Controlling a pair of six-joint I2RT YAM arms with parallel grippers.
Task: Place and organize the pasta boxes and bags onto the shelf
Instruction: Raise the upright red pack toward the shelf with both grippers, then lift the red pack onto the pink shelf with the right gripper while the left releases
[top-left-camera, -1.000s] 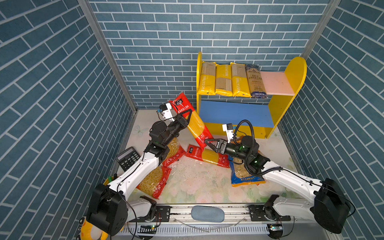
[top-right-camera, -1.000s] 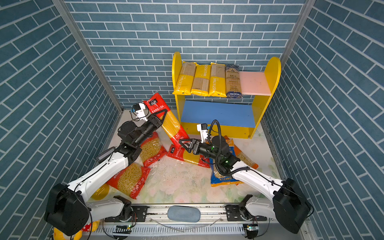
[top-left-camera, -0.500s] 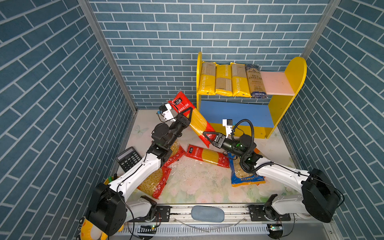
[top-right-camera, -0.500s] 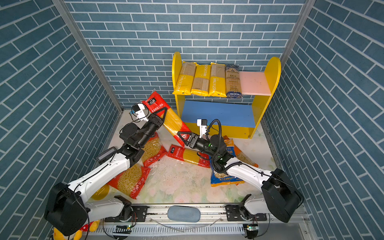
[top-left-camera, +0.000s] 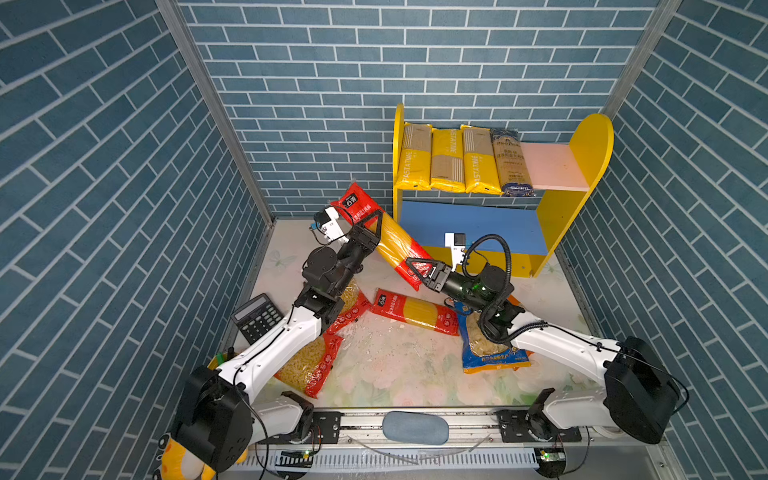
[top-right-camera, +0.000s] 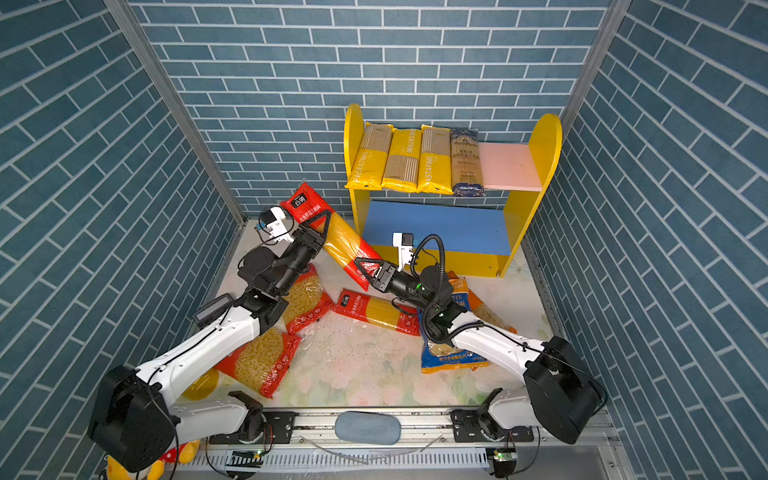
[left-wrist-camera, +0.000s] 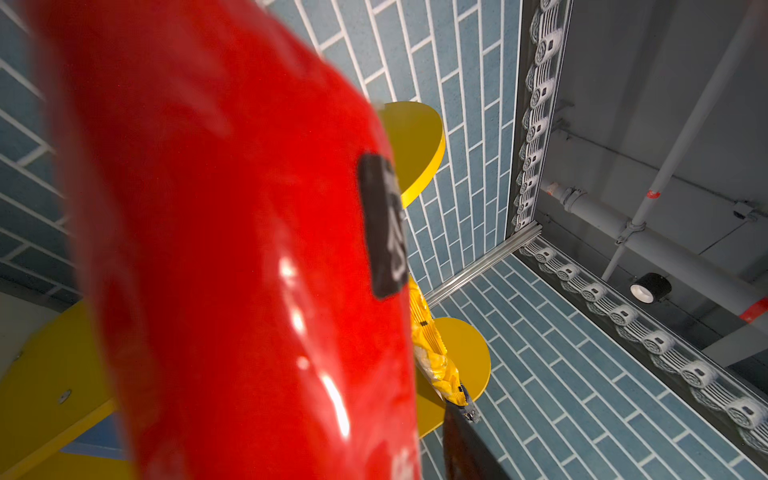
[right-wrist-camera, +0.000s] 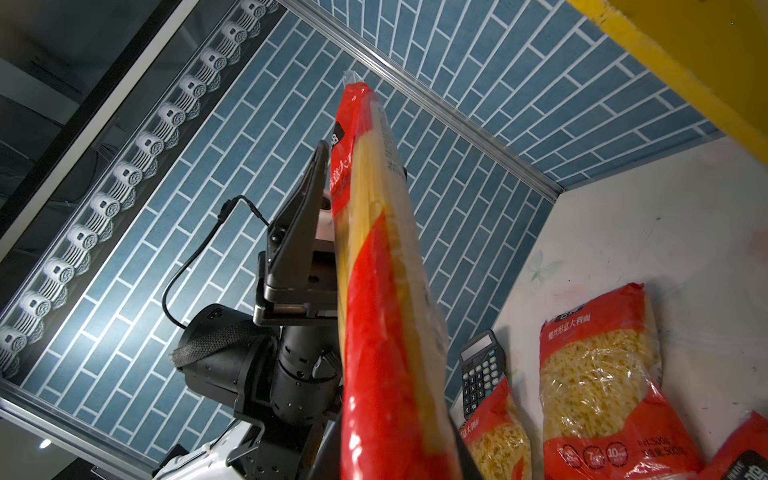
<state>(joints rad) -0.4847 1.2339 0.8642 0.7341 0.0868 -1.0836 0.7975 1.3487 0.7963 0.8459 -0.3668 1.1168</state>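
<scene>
Currently right end effector (top-left-camera: 412, 268) clamps red spaghetti bag (top-left-camera: 395, 246) low; left end effector (top-left-camera: 371, 221) gapes around top.

The red spaghetti bag (top-left-camera: 390, 245) is smooth, glossy plastic film. It throws bright glints in my left wrist view and is clear over the yellow strands. My left gripper (top-left-camera: 376, 220) has matt black plastic fingers (right-wrist-camera: 297, 224). The shelf (top-left-camera: 592, 153) looks like painted wood with a smooth satin finish. The counter (top-left-camera: 395, 365) has a floral cover with a faint sheen. The calculator (top-left-camera: 257, 318) is matt black plastic.
</scene>
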